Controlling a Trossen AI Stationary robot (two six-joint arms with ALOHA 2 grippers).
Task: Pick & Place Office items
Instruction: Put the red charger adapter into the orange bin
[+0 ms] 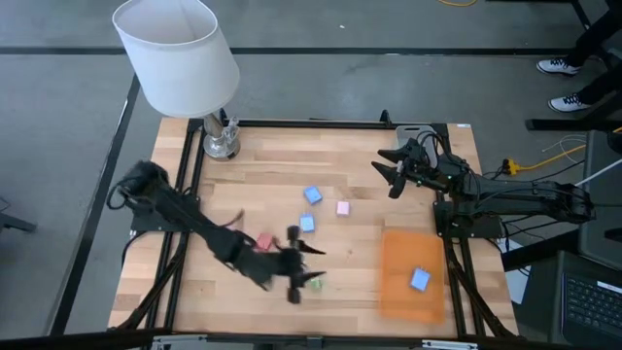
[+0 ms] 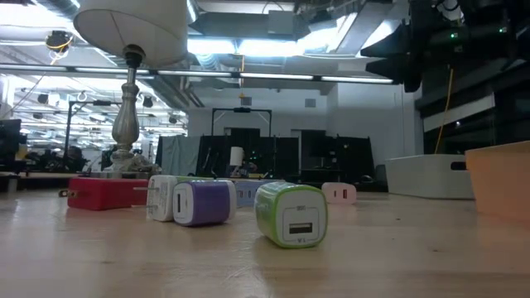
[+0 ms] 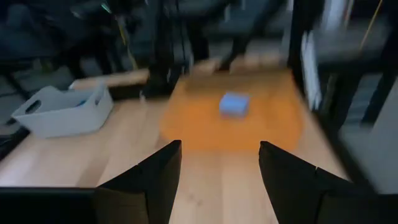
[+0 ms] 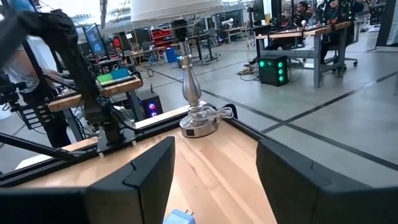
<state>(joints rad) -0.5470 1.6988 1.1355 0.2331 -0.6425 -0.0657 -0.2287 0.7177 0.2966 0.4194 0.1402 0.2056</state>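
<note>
Small office items lie loose on the wooden table: two blue pieces (image 1: 312, 195) (image 1: 307, 223), a pink one (image 1: 342, 207), a red one (image 1: 262, 241) and a green one (image 1: 316, 284). Another blue piece (image 3: 234, 104) rests in the orange bin (image 1: 413, 272). My left gripper (image 1: 307, 271) hovers open above the table near the front edge, beside the green piece, and points toward the orange bin with nothing between its fingers (image 3: 158, 174). My right gripper (image 1: 394, 173) waits open and raised at the far right, facing the lamp.
A lamp with a white shade (image 1: 180, 49) stands at the far left corner. A grey tray (image 3: 62, 111) sits at the far right, behind my right arm. In the low view the green piece (image 2: 291, 213) and a purple-white piece (image 2: 203, 203) stand closest.
</note>
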